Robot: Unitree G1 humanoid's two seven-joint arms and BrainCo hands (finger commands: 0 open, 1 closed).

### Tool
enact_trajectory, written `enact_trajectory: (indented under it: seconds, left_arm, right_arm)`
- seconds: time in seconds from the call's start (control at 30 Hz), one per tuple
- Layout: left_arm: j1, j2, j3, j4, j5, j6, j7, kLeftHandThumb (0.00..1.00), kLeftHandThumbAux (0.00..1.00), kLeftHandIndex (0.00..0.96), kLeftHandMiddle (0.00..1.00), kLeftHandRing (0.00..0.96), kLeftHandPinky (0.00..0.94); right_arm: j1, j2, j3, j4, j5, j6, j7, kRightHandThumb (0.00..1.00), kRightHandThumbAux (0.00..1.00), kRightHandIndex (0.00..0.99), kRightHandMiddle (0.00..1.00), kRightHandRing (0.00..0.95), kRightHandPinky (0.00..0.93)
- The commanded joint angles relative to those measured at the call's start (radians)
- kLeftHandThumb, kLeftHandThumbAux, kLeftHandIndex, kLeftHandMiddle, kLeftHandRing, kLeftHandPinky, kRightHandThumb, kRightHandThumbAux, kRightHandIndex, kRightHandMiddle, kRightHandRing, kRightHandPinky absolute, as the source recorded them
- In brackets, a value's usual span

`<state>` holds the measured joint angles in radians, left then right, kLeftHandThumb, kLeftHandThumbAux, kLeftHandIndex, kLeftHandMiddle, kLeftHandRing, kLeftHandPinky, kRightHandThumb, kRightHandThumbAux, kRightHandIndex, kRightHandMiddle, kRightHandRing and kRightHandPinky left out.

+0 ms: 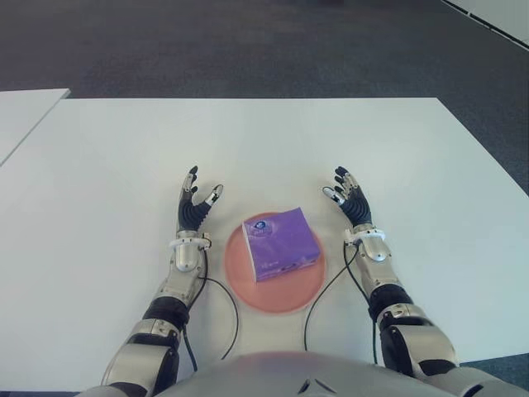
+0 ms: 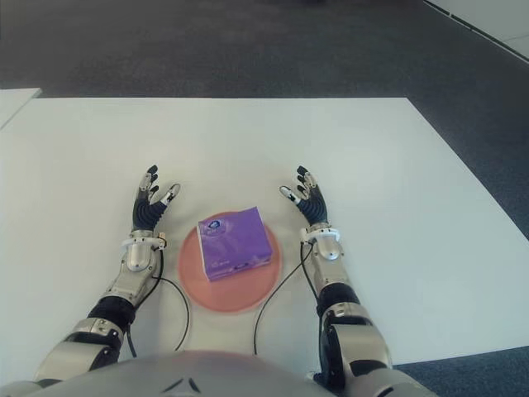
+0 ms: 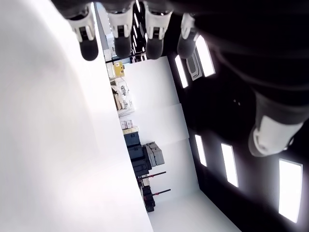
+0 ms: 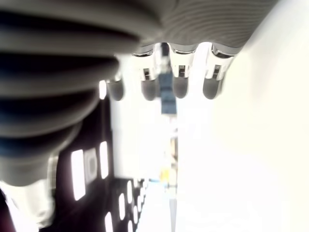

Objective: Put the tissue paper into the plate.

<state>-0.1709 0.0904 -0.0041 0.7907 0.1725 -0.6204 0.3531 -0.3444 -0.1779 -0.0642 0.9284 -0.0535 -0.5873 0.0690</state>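
The purple rectangular tissue pack (image 1: 283,242) lies in the round pink plate (image 1: 248,289) on the white table (image 1: 99,215); the left hand (image 1: 194,208) and the right hand (image 1: 350,198) flank it, fingers spread, holding nothing.

Bare white table (image 1: 273,149) lies ahead of both hands. Between left hand (image 1: 195,207) and right hand (image 1: 350,198), fingers spread and empty, sits pink plate (image 1: 289,296) carrying purple tissue pack (image 1: 281,242), sole obstacle.

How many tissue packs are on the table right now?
1. The purple tissue pack lies in the pink plate, between the open left hand and right hand.
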Motion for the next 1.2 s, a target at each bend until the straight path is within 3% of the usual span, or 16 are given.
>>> enact_trajectory:
  seconds: [0.03,0.23,0.6,0.97,1.2]
  left_arm:
    - [0.101,-0.002,0.004,0.053,-0.005,0.036,-0.023,0.058,0.546,0.0,0.0,0.0,0.0]
    - [0.105,0.0,0.006,0.042,-0.005,0.045,-0.025,0.06,0.543,0.0,0.0,0.0,0.0]
    - [0.115,0.0,0.009,0.022,-0.007,0.059,-0.031,0.065,0.548,0.0,0.0,0.0,0.0]
    - [0.125,0.002,0.01,0.004,-0.004,0.061,-0.039,0.063,0.535,0.0,0.0,0.0,0.0]
    - [0.127,0.002,0.013,0.0,-0.006,0.058,-0.04,0.07,0.533,0.0,0.0,0.0,0.0]
  right_arm:
    - [0.024,-0.029,0.041,0.078,-0.06,0.008,-0.005,0.0,0.552,0.0,0.0,0.0,0.0]
    - [0.02,-0.048,0.069,0.128,-0.085,-0.003,0.009,0.0,0.562,0.0,0.0,0.0,0.0]
    - [0.014,-0.035,0.087,0.188,-0.07,0.039,0.097,0.0,0.599,0.0,0.0,0.0,0.0]
    - [0.056,-0.041,0.136,0.176,-0.108,0.033,0.072,0.0,0.568,0.0,0.0,0.0,0.0]
    - [0.07,-0.022,0.125,0.177,-0.08,0.056,0.062,0.0,0.555,0.0,0.0,0.0,0.0]
